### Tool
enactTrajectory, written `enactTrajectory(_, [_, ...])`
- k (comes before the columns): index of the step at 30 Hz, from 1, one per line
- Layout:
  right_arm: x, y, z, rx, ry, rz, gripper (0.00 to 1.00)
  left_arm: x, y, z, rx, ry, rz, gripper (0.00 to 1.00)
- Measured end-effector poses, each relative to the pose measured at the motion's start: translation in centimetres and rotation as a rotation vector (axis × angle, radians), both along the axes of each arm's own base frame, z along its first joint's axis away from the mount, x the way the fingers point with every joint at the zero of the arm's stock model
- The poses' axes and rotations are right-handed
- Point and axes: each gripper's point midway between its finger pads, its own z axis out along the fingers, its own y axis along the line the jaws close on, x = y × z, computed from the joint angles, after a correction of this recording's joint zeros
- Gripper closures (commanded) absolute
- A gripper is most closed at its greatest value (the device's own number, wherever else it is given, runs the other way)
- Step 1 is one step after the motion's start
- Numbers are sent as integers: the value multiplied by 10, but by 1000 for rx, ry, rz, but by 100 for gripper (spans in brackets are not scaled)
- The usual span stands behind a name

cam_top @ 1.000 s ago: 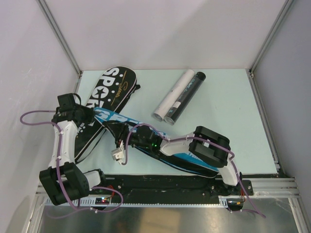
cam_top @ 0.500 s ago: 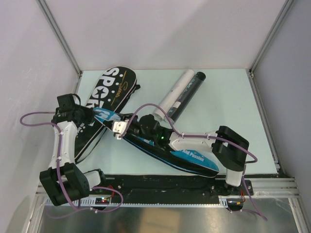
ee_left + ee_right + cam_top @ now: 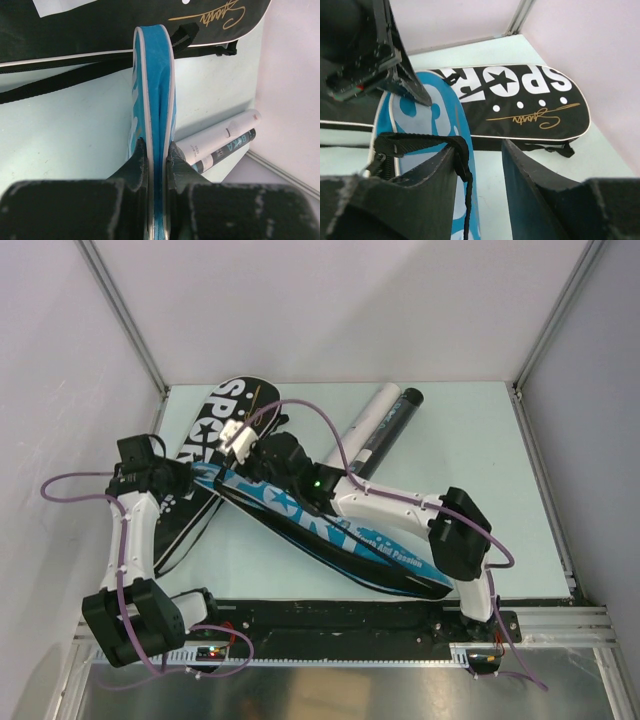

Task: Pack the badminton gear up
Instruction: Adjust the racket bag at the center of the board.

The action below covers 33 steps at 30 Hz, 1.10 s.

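Cover in blue fabric (image 3: pixel 300 520), racket-shaped, white-lettered. Lay slantwise on the pale green tabletop (image 3: pixel 480 490), long axis running from far left to near right, near end close to the right arm's base. Crossed at its far-left end over the black racket-shaped "SPORT" cover (image 3: pixel 215 415), itself angled from the far edge toward the near left.

Was pinched at that far-left end by the left gripper (image 3: pixel 156 157), jaws closed tight on the white-piped rim. Showed only from the left wrist as standing edge-up between the black fingers (image 3: pixel 137 162); looked flat from overhead.

Found the right gripper (image 3: pixel 480 152) above the black cover's lettered end, jaws apart, a black strap between them. Showed in the right wrist view alone a black webbing strap (image 3: pixel 420 142) looped just beside one finger; could not tell whether touching.

Lay further right: long white tube (image 3: pixel 370 420) and long black tube (image 3: pixel 395 425), side by side and touching, pointing far right to near left, near ends hidden under the right arm from overhead. Appeared beyond the blue edge from the left wrist, not at all from the right wrist.
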Motion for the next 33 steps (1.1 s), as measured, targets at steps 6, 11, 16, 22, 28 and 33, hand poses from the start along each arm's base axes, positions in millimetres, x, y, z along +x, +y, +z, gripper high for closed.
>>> enactTrajectory(6, [3, 1, 6, 35, 129, -50, 60, 0, 0, 3, -7, -11, 15, 100])
enactTrajectory(11, [4, 2, -27, -10, 211, -71, 61, -2, 1, 0, -9, -7, 19, 100])
enactTrajectory(16, [-4, -6, -54, -44, 351, -103, 66, -2, 0, 0, -13, -7, 23, 100])
enactTrajectory(22, [-18, -34, -59, 62, 699, -124, 66, -2, 0, 1, -28, -7, 39, 100])
enactTrajectory(28, [-55, -63, -1, 204, 691, -75, 60, -4, -5, 1, -68, 3, 56, 100])
enactTrajectory(33, [-83, -44, 31, 190, 382, 19, 56, -6, -5, 2, -75, -2, 69, 100])
